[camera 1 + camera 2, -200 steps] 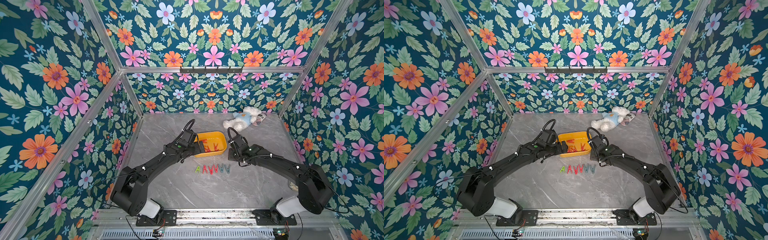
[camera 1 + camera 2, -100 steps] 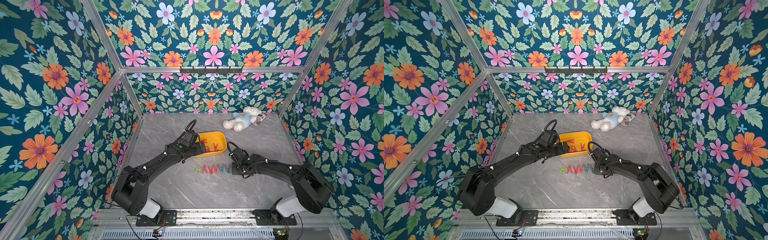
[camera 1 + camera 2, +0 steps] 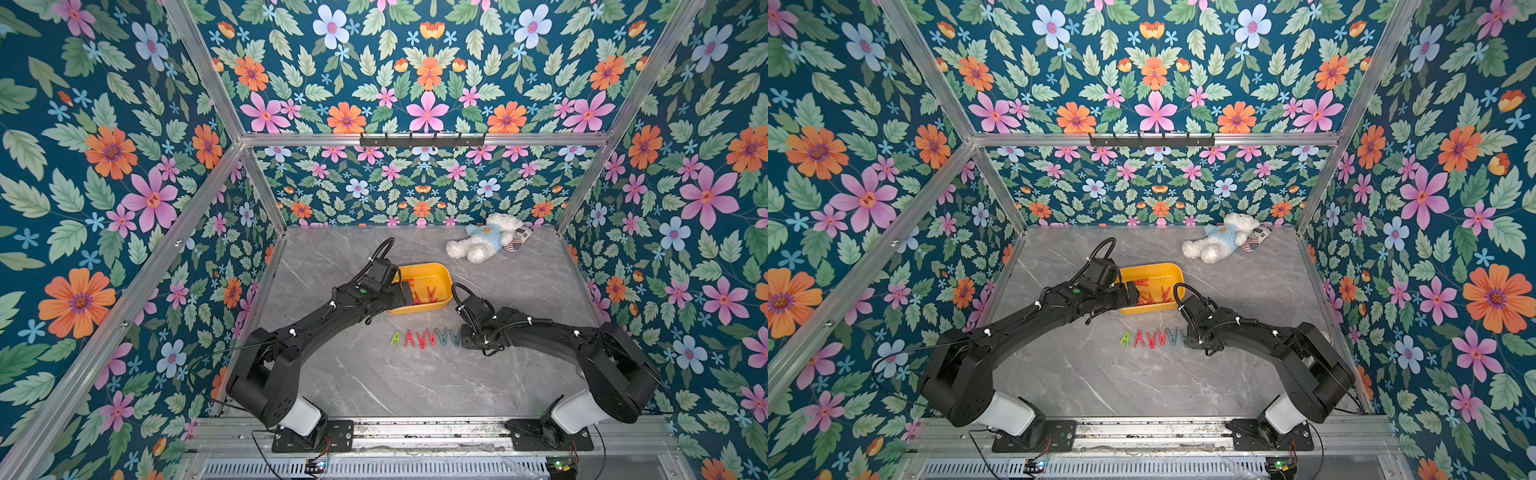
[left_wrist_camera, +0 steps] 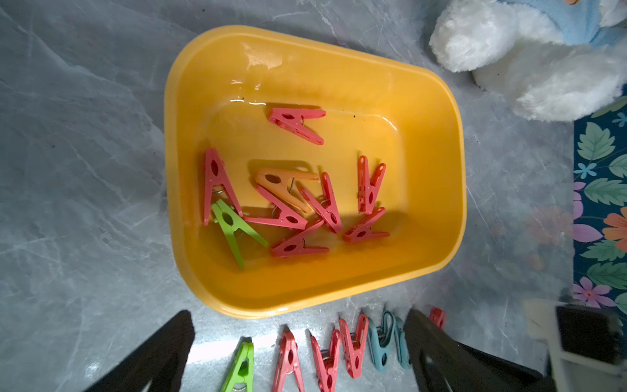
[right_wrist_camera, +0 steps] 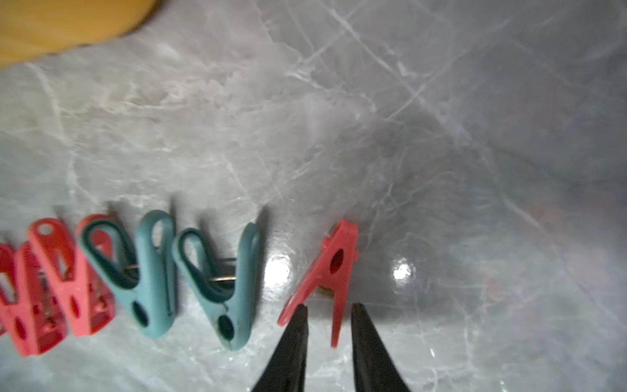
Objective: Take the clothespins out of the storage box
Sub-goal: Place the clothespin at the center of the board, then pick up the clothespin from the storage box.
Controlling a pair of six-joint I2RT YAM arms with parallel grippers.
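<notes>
The yellow storage box (image 3: 446,276) (image 4: 176,135) holds several clothespins (image 4: 288,203), mostly red, one orange, one green. In front of it a row of clothespins (image 3: 424,337) (image 3: 1154,337) stands on the table: green, red, then grey-blue. My left gripper (image 3: 409,293) (image 4: 298,315) hovers open over the box's near-left part, nothing between its fingers. My right gripper (image 3: 463,336) (image 5: 327,307) is low at the row's right end. Its jaws are slightly parted around one leg of a red clothespin (image 5: 334,268) that rests on the table.
A white plush bear (image 3: 484,243) (image 3: 1219,239) in a blue shirt lies at the back right, beside a small striped item (image 3: 517,241). Flowered walls close in the grey marble table (image 3: 415,386) on three sides.
My right arm swung from beside the box down to the row's right end. Its jaws, shut before, have parted and the red clothespin now sits on the table. The left arm stayed put.
</notes>
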